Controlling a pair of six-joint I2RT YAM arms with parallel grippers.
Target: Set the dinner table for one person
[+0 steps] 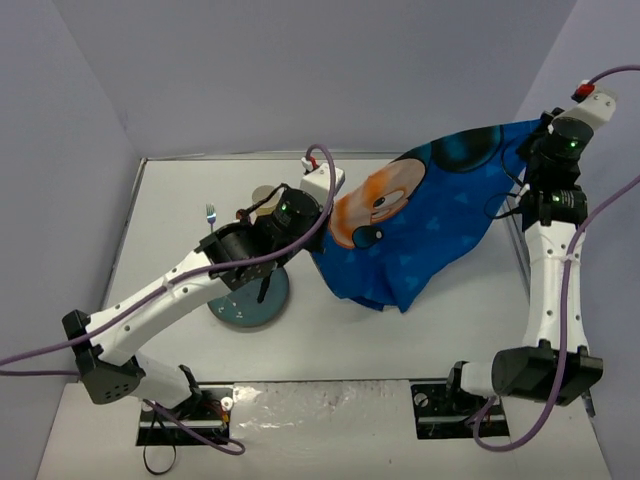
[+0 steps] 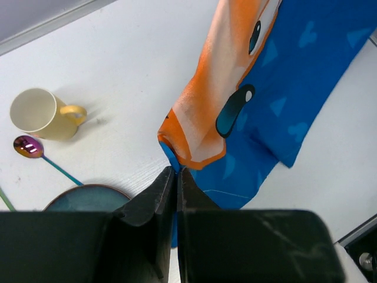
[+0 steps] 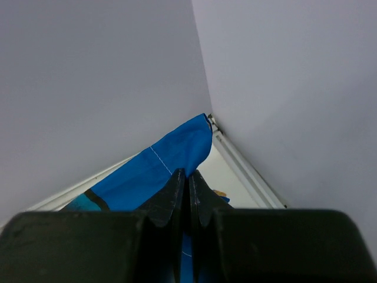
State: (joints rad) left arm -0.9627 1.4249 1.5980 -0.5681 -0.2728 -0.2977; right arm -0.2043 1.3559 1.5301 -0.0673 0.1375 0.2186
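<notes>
The blue cartoon-mouse placemat point(image 1: 420, 225) hangs stretched between my two grippers above the white dinner table point(image 1: 440, 325). My left gripper point(image 1: 322, 240) is shut on its near-left blue edge; in the left wrist view the fingertips point(image 2: 177, 171) pinch the cloth point(image 2: 277, 100) just under the orange face. My right gripper point(image 1: 525, 150) is at the far right corner, shut on the placemat's blue corner point(image 3: 171, 156), with its tips point(image 3: 189, 175) closed on the fabric. A teal plate point(image 1: 248, 298) lies under my left arm.
A cream mug point(image 2: 41, 113) and an iridescent spoon point(image 2: 26, 146) lie left of the placemat, beside the plate's rim point(image 2: 88, 197). A fork point(image 1: 211, 213) lies at the far left. The walls and the table's metal rim point(image 3: 247, 168) are close to my right gripper.
</notes>
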